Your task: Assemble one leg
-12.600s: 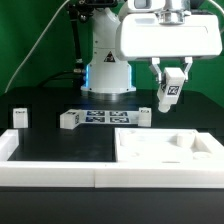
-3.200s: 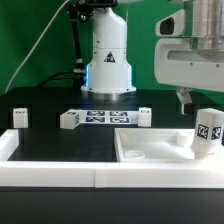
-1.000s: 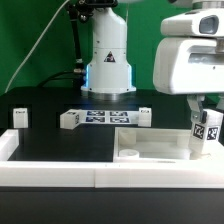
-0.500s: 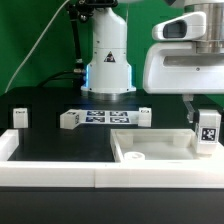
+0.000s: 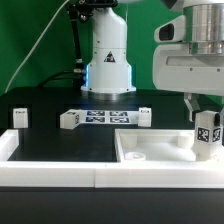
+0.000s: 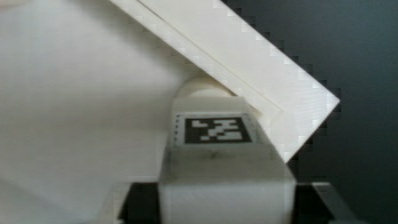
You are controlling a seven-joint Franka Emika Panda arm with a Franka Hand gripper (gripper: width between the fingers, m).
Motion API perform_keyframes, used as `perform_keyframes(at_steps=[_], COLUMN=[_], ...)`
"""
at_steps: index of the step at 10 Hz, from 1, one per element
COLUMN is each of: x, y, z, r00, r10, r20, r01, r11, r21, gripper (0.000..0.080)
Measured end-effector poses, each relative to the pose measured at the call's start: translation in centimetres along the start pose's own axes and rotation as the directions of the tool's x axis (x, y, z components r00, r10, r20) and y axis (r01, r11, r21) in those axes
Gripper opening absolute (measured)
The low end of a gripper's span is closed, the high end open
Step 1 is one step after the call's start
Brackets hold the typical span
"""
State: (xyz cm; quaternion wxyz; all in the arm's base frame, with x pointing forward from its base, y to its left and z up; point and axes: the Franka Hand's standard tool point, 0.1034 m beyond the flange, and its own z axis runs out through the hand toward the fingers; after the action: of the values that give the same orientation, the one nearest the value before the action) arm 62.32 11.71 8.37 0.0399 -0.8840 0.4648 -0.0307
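Observation:
A white leg (image 5: 207, 136) with a black-and-white tag stands upright on the near right corner of the large flat white square part (image 5: 160, 152). My gripper (image 5: 203, 108) is right above it, its dark fingers (image 5: 190, 108) shut on the leg's upper end. In the wrist view the leg (image 6: 224, 150) fills the middle, tag facing the camera, its far end against the corner of the square part (image 6: 107, 110), with a dark finger on either side of it. Three more tagged legs lie on the table: one (image 5: 19, 118) at the exterior view's left, two (image 5: 69, 120) (image 5: 143, 117) near the marker board.
The marker board (image 5: 103, 118) lies at the table's middle, in front of the robot base (image 5: 108, 60). A white raised rim (image 5: 60, 172) runs along the table's front and left edge. A green wall stands behind.
The gripper with the leg has moved sideways to the square part's right corner and the arm body has come down slightly. The square part still lies flat.

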Motion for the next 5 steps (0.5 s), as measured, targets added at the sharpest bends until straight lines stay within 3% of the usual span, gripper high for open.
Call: perform_keyframes(at_steps=[2,5], x=[-0.11,-0.1], y=[0.06,0.13], z=[0.02,0.03], r00=[0.981,0.948], r10=[0.193,0.313], r20=[0.022,0.051], r01=[-0.193,-0.313], r11=[0.981,0.95], r21=[0.001,0.001], gripper=[0.0294,0.0294])
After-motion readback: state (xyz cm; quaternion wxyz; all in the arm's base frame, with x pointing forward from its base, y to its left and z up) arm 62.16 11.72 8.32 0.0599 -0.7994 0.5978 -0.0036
